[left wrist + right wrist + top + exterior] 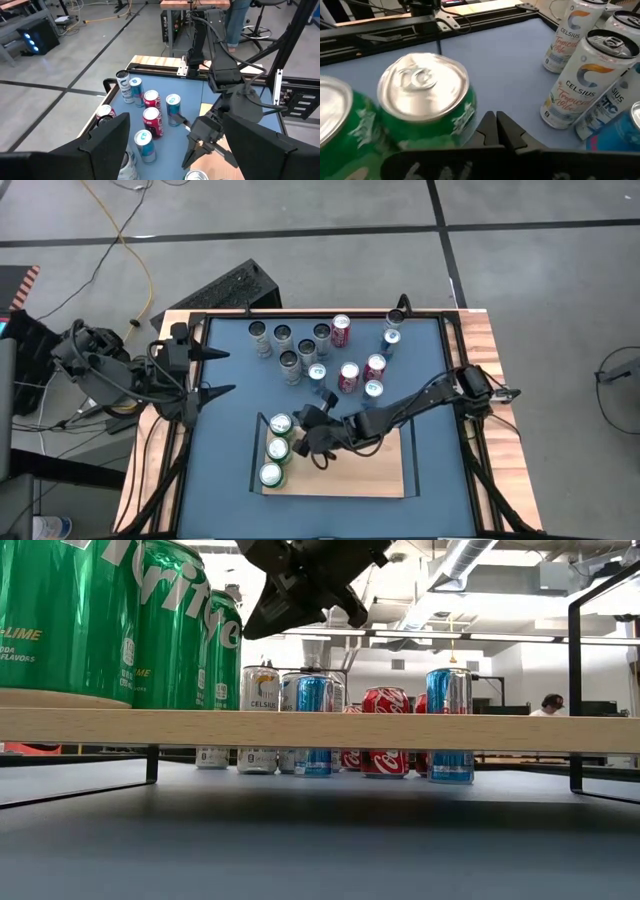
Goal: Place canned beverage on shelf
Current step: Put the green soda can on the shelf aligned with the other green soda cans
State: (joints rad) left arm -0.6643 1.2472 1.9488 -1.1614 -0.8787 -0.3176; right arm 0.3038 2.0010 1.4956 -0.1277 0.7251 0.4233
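Note:
The shelf (360, 470) is a light-wood board with black end rails, standing near the table's front edge. Three green cans (278, 448) stand upright in a row on its left end, bottoms on the board. My right gripper (308, 432) is shut above the board, just right of the far green can (422, 100), with nothing between its fingers. My left gripper (225, 373) hangs open and empty over the table's left edge. In the low view the green cans (100, 620) stand on the board (400, 728). My right gripper (496, 127) has its shut fingertips close beside the far green can's side wall (466, 117), near the top. They come level and slightly downward from the table's right. Whether they touch the can I cannot tell.
Several loose cans stand upright on the blue tabletop beyond the shelf: white ones (283, 337) far left, red ones (349, 376) and blue ones (392, 340) toward the right. The shelf's middle and right part is bare wood.

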